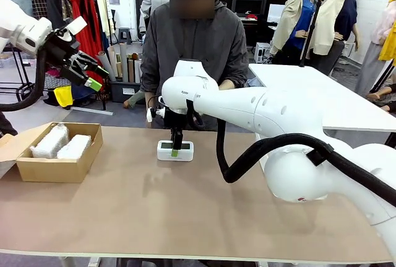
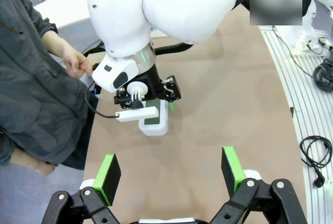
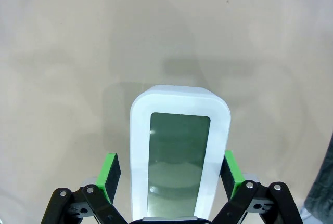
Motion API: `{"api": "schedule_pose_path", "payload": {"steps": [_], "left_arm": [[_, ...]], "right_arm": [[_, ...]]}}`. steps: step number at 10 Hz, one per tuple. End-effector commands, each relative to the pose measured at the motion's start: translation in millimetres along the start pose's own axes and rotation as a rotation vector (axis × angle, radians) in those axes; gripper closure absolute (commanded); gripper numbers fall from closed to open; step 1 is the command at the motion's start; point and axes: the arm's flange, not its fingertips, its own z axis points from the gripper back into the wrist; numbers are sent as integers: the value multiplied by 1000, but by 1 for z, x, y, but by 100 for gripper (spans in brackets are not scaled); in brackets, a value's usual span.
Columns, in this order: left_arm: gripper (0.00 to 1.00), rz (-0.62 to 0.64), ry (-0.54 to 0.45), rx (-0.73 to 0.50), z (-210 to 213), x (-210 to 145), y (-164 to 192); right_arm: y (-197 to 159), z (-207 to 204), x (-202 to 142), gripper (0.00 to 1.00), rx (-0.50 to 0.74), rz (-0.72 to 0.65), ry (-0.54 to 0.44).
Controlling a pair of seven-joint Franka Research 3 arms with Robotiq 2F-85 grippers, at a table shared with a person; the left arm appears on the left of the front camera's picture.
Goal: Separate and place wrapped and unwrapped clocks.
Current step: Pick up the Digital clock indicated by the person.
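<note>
Right hand (image 3: 170, 173) is low over the bare digital clock (image 1: 175, 150), which lies flat mid-bench (image 1: 185, 217). Its fingers are apart, straddling the clock, not clamped. Left hand (image 1: 91, 74) is raised over the left end, fingers apart, empty. Two bubble-wrapped bundles (image 1: 51, 141) (image 1: 74, 147) lie side by side in an open cardboard box (image 1: 59, 169), left end.

In the front view the right end effector (image 1: 176, 145) stands in front of the bare clock (image 1: 166, 150) and hides the middle of its screen. From the right wrist the clock's near end is cut off by the bottom edge, and whether the pads (image 3: 110, 174) touch its sides cannot be told. Left of the clock, the cardboard box (image 1: 59, 169) loses a flap to the picture's edge. Bubble wrap hides what its two bundles (image 1: 51, 141) hold.
</note>
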Motion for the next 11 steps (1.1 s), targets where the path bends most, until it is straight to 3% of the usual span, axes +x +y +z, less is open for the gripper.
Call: {"api": "schedule_pose_path", "payload": {"steps": [1,3,8,11], "left_arm": [[0,-4,7,-3,2,0,0],[0,-4,7,-3,2,0,0],[0,-4,7,-3,2,0,0],[0,-4,7,-3,2,0,0]], "right_arm": [[-35,2,25,0,36,-34,-18],[-36,0,23,4,21,-17,12],[-30,11,21,100,24,-20,9],[-9,52,21,100,66,-2,7]]}}
